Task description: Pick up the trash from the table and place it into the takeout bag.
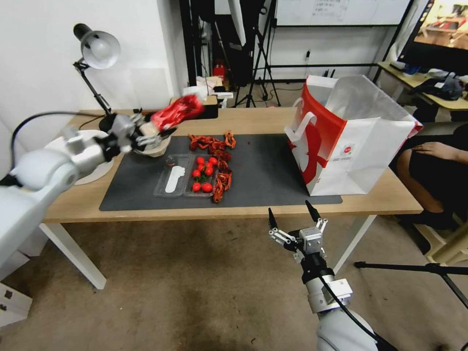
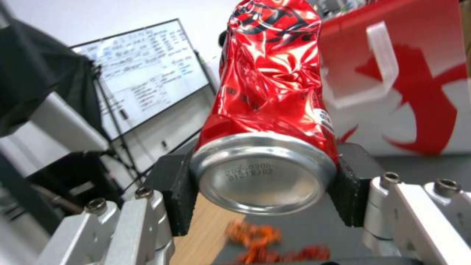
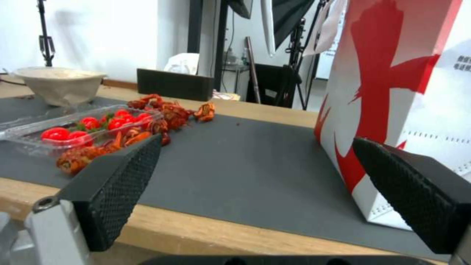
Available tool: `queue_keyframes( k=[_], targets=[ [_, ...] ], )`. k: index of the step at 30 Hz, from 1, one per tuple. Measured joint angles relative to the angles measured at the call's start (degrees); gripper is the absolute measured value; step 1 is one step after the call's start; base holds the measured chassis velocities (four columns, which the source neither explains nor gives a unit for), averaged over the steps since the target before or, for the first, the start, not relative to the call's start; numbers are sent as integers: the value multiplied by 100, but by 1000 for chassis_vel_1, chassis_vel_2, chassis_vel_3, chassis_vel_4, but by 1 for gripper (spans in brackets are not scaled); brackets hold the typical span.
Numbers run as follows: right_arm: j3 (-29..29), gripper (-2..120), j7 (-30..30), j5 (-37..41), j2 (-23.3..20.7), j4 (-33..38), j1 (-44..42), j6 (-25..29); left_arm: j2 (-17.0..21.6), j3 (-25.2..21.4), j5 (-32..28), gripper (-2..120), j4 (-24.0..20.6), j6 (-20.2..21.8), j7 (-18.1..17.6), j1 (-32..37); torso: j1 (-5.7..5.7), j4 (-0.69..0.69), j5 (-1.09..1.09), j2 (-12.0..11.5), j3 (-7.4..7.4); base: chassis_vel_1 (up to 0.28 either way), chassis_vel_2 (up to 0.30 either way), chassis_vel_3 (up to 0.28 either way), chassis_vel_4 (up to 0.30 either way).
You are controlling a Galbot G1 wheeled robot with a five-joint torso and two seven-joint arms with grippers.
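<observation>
My left gripper (image 1: 157,132) is shut on a crushed red drink can (image 1: 176,111), held in the air above the table's (image 1: 253,119) far left part, just over a beige bowl (image 1: 155,147). The left wrist view shows the can (image 2: 267,103) clamped at its silver base between the two black pads (image 2: 174,191). The red-and-white takeout bag (image 1: 341,141) stands open on the right end of the dark mat (image 1: 263,170), well to the right of the can. My right gripper (image 1: 292,214) hangs open just above the table's front edge, in front of the bag (image 3: 402,92).
A clear plastic tray (image 1: 187,181) with red tomatoes and a white utensil lies mid-mat, with red crayfish shells (image 1: 214,144) beside and behind it. A desk lamp (image 1: 97,53) stands at the back left, and a white plate (image 1: 97,170) lies under my left arm. A seated person is right of the table.
</observation>
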Motion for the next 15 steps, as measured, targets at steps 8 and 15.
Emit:
queue_keyframes(
  k=[8,15],
  targets=[
    [25,98,12,0,-98,-36,44,-43,-680,1221,-153,53,481,64,-64,-1345,0,3,-2,0,0,0,0,0,0],
    [27,98,19,6,-146,-70,109,-68,-1612,2042,-284,53,1041,76,-113,-2358,0,2,-1,0,0,0,0,0,0]
  ],
)
